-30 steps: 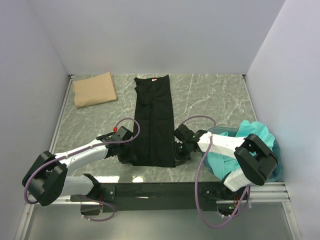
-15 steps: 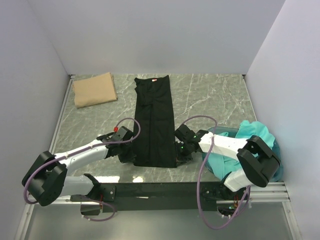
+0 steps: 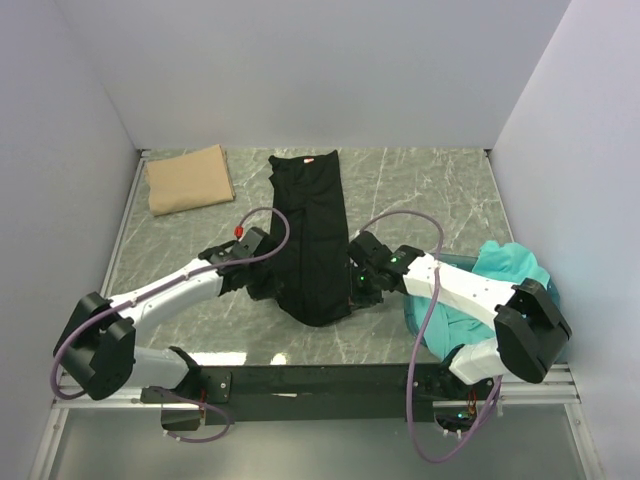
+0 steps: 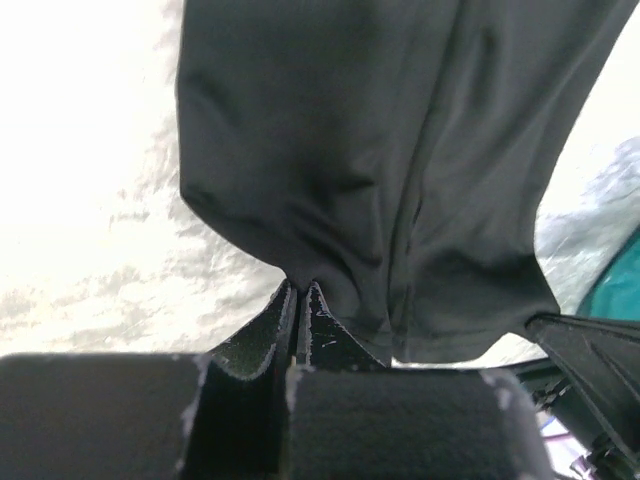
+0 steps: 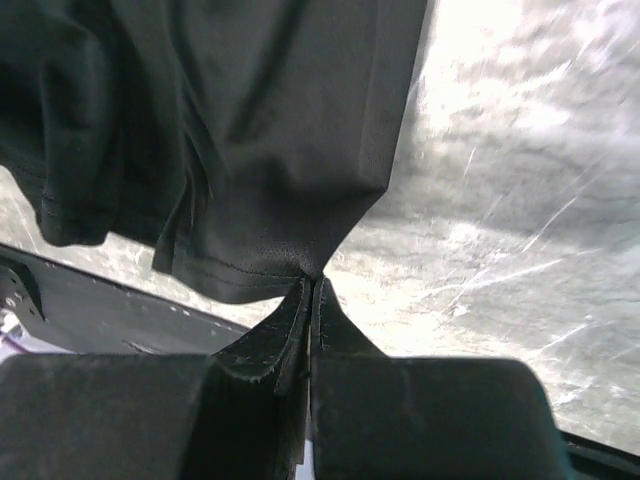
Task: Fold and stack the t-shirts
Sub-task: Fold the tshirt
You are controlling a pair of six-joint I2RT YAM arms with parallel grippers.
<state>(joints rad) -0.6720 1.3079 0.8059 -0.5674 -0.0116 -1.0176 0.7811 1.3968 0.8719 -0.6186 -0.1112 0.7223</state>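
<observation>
A black t-shirt (image 3: 312, 230), folded into a long strip, lies down the middle of the table. Its near end is lifted and sags between my grippers. My left gripper (image 3: 262, 283) is shut on the near left corner of the black t-shirt (image 4: 400, 170). My right gripper (image 3: 357, 288) is shut on the near right corner of the black t-shirt (image 5: 240, 130). A folded tan-brown t-shirt (image 3: 188, 179) lies at the far left. Teal t-shirts (image 3: 505, 268) are heaped in the blue tub (image 3: 425, 318) at the right.
The table (image 3: 420, 200) is grey-green marble, walled by white panels on three sides. A black rail (image 3: 320, 380) runs along the near edge in front of the arm bases. The tub shows as a teal edge in the left wrist view (image 4: 620, 290).
Both grippers have lifted the near end of the black t-shirt off the table and carried it away from the near edge. That end now sags between them.
</observation>
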